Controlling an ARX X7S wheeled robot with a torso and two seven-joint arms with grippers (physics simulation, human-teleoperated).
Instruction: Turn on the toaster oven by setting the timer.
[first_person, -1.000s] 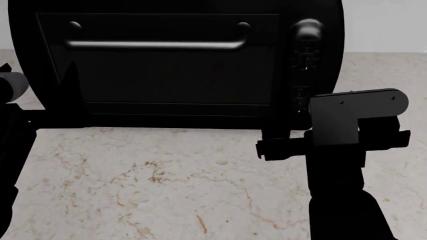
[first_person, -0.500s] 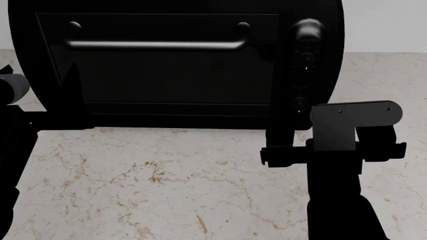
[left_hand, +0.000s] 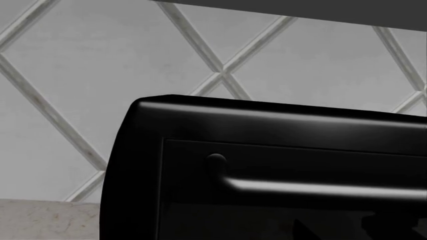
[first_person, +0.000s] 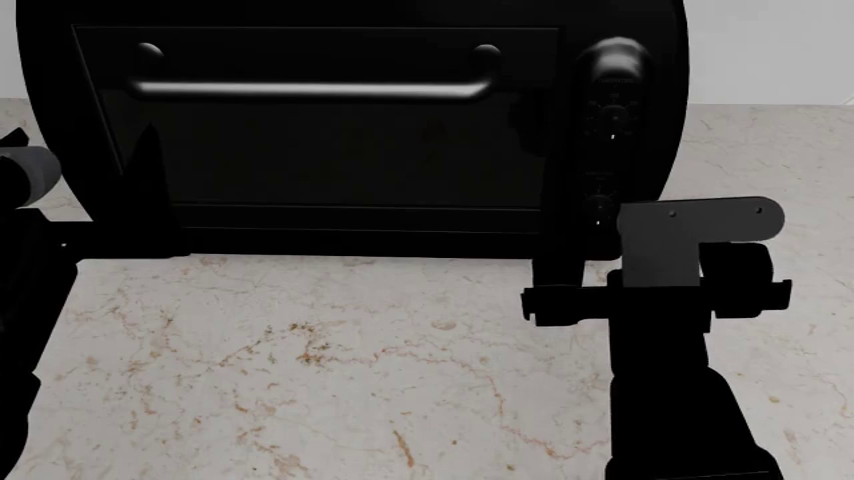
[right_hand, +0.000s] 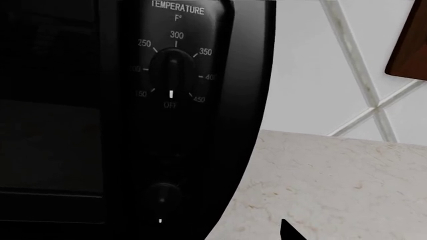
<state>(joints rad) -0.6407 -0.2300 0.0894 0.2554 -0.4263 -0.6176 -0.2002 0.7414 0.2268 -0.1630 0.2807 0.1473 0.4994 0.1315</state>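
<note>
The toaster oven (first_person: 350, 125) is sitting on the marble worktop (first_person: 307, 360) against a tiled wall (left_hand: 80, 85), straight ahead of both arms, with its dark glass door (first_person: 314, 140) and glossy bar handle (first_person: 314, 88) facing the robot. The right gripper (first_person: 563, 270) is hovering just in front of the lower end of the oven's column of knobs (first_person: 611, 130), one dark finger (first_person: 561, 262) rising in front of the oven's bottom edge; whether its jaws are spread or pressed together cannot be told from these views, since everything there is black on black. In the right wrist view the temperature knob (right_hand: 172, 75) is showing ahead of that gripper, its white pointer aiming at OFF, and a smaller knob (right_hand: 163, 195) is sitting below it, also with a white mark beneath. The left gripper (first_person: 140, 190) is hanging near the oven's opposite lower corner, close in front of the door, and its state cannot be told either. In the left wrist view the oven's upper corner and one end of the handle (left_hand: 313, 187) are filling the frame.
</note>
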